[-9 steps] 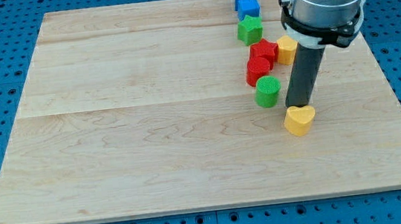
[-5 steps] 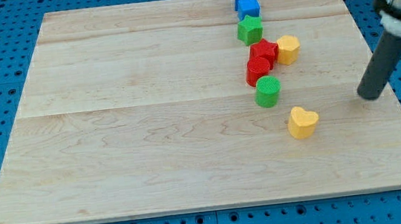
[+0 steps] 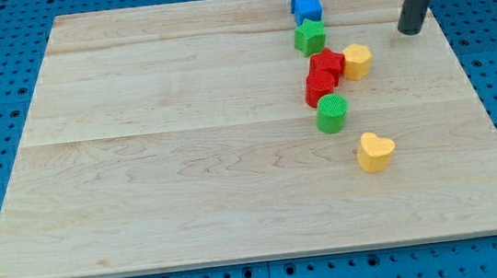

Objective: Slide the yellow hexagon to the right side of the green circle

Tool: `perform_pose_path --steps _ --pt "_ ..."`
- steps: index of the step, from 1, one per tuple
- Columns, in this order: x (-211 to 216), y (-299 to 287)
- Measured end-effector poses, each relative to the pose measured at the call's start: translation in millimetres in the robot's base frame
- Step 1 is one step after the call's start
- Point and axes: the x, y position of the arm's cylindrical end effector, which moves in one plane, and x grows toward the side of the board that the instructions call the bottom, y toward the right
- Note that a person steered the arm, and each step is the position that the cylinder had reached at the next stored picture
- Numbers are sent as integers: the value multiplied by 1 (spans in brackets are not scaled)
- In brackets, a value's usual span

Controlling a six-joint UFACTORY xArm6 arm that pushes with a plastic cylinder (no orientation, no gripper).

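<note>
The yellow hexagon point(image 3: 357, 60) sits right of the red blocks, touching the red star point(image 3: 327, 62). The green circle point(image 3: 331, 113) stands below and left of it, just under a second red block point(image 3: 320, 85). My tip point(image 3: 411, 30) rests on the board near the view's top right, up and to the right of the yellow hexagon, apart from every block. A yellow heart point(image 3: 375, 151) lies below and right of the green circle.
A green star point(image 3: 309, 35) and two blue blocks point(image 3: 305, 2) line up above the red star near the top edge. The wooden board point(image 3: 184, 146) lies on a blue perforated table.
My tip left the yellow heart, swung out to the right, then moved up to the top right. The heart shifted slightly. The other blocks stayed put.
</note>
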Motion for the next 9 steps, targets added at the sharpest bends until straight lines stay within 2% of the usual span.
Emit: perform_pose_path --steps 4,9 --pt "17 -81" --pt "82 -83"
